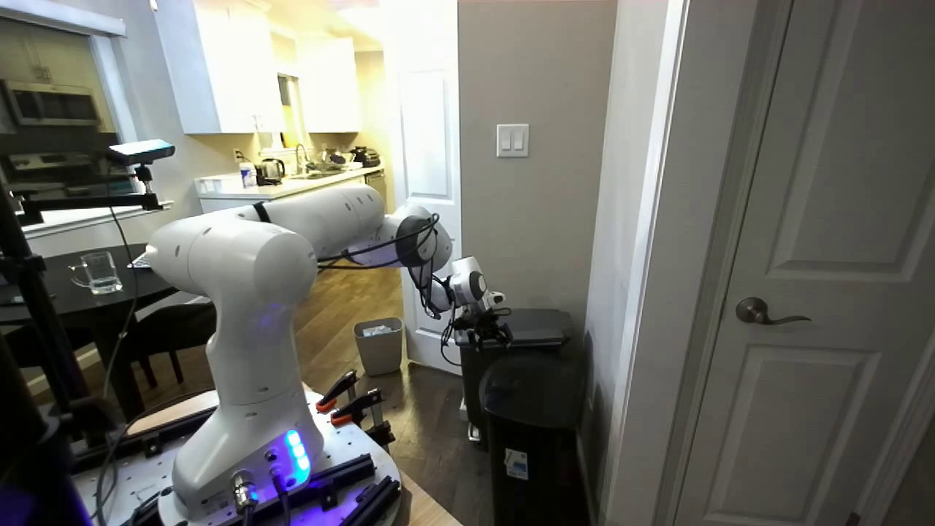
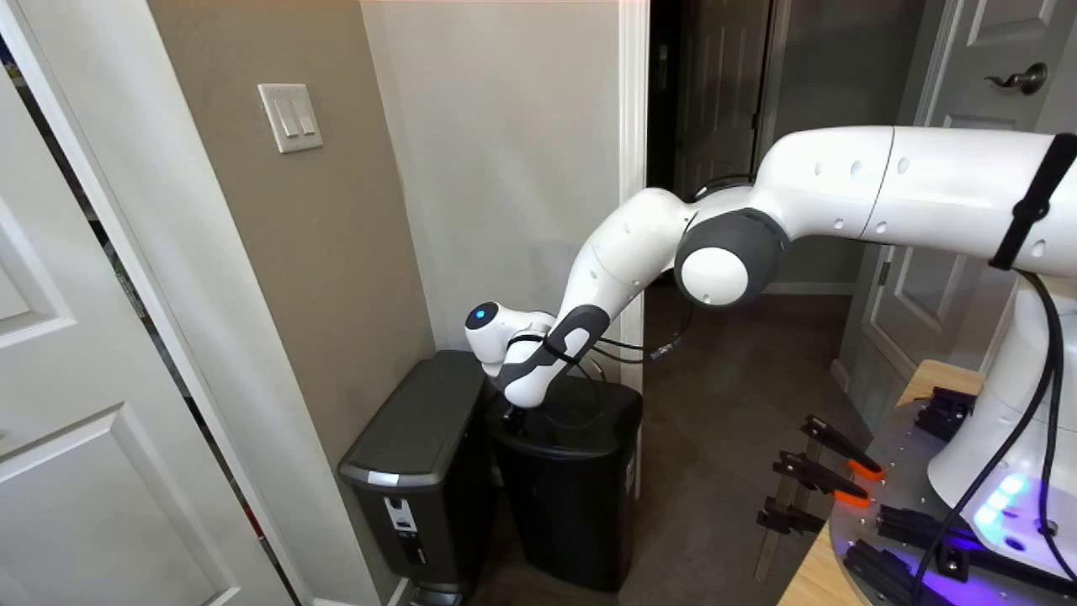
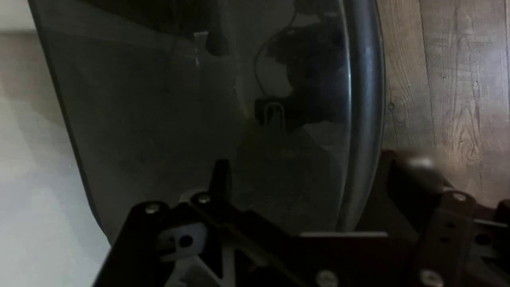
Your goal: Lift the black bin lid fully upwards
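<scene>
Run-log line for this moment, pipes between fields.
target: black bin lid, down | tool: open, astride lid's curved rim in wrist view | contact: cannot tell | lift: not begun | beside: pedal bin, lid down

The gripper is pointed downward, fingers spread wide; the wrist is held just above it, the arm arched higher.

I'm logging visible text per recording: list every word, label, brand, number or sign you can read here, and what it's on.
None can be read in any view.
Sticker on the glossy-lidded black bin: blurred, unreadable.
Label on the neighbouring bin: too small to read.
Container on the kitchen counter: any print too small to read.
Robot base: tiny marks, perhaps print, illegible.
Black bin lid: nothing legible.
</scene>
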`<action>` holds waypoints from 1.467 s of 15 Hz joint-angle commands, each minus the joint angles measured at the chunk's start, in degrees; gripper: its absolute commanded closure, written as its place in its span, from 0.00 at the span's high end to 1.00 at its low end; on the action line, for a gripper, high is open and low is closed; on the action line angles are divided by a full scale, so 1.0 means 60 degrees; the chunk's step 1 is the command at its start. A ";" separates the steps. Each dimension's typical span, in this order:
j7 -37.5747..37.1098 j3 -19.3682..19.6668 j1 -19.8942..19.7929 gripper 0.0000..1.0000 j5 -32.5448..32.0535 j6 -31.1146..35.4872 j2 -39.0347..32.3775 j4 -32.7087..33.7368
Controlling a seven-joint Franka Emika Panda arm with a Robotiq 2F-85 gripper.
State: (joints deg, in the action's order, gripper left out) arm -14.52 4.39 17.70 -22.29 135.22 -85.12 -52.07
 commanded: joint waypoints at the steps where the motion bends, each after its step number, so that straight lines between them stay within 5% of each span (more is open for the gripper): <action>1: 0.0814 -0.0037 -0.0008 1.00 0.0458 -0.0073 -0.0059 0.0248; 11: 0.0540 0.0966 0.1069 1.00 -0.0282 -0.1361 -0.0080 -0.0275; 22: 0.0519 0.0937 0.1050 1.00 -0.0539 -0.1607 -0.0082 -0.0261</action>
State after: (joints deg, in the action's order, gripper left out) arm -11.37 10.28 24.14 -25.26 125.83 -85.61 -53.88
